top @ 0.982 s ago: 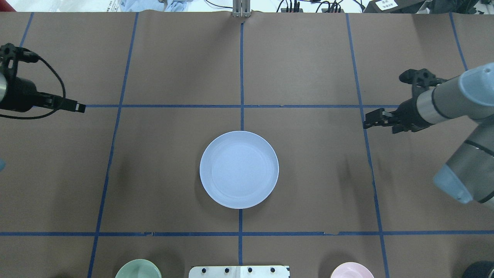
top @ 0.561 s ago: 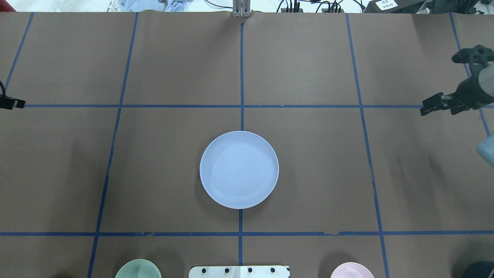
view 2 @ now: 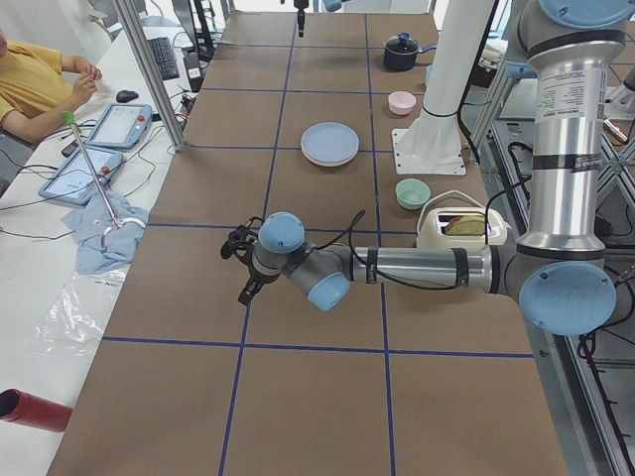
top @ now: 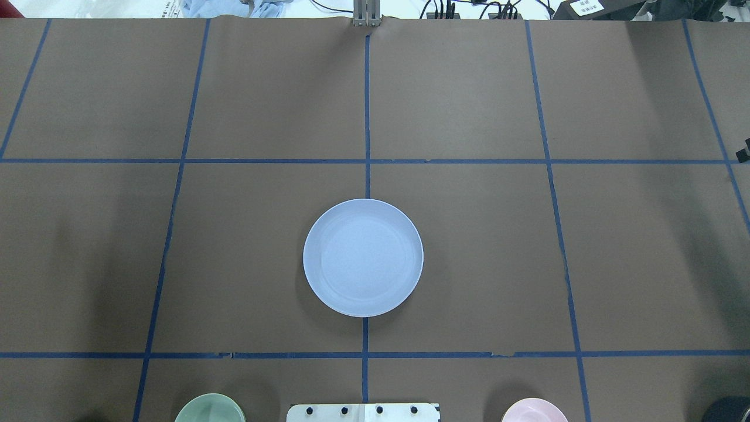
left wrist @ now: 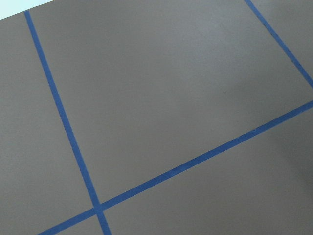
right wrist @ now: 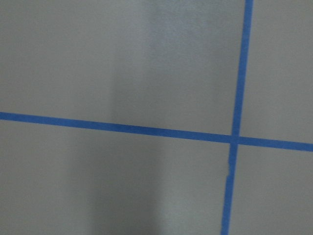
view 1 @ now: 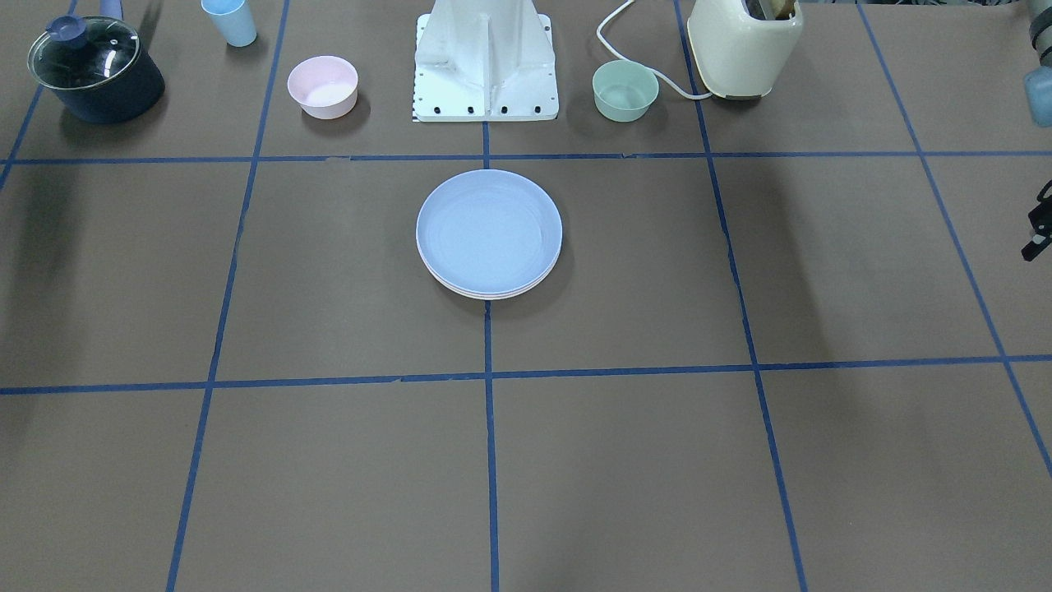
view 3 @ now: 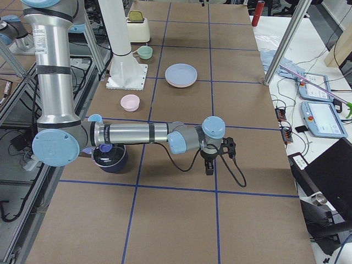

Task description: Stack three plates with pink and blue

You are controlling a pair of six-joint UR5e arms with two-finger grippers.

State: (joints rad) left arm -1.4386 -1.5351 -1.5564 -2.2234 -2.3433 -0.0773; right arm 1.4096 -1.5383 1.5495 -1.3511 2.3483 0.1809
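While both my grippers hang at the table (top: 469, 264) ends, the three plates (view 1: 488, 232) lie stacked between.
Left gripper (view 2: 244, 291), 9 o'clock end: jaw gap unreadable; the blue (top: 362, 257) tops the centre stack, the pink (view 1: 490, 293) rim under it; right gripper (view 3: 209, 169), 3 o'clock end: unreadable too. Neither arm looks nearer; no legible writing.
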